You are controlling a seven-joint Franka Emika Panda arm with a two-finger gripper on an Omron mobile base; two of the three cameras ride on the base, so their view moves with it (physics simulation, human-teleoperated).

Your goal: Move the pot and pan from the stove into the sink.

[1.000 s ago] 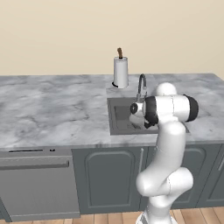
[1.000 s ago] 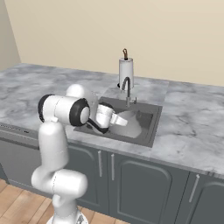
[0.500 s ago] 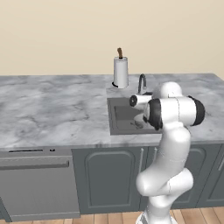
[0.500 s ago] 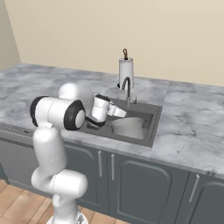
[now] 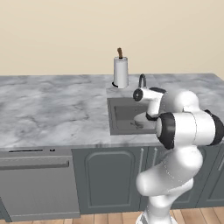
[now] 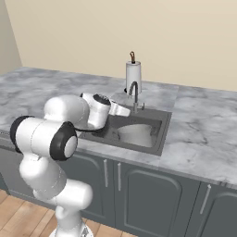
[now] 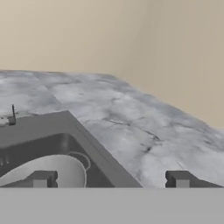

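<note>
Silver-grey, the pot [image 6: 135,134] stood inside the sink [image 6: 163,133], below the faucet [image 6: 134,94]. Jaws were wide apart and empty above the sink's edge, beside the marble desk [image 7: 144,127].

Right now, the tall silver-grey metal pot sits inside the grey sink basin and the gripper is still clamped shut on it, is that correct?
Not quite. The tall silver-grey metal pot does sit inside the grey sink basin, but the gripper is not clamped on it. The hand view shows its dark fingers standing wide apart above the basin, holding nothing.
</note>
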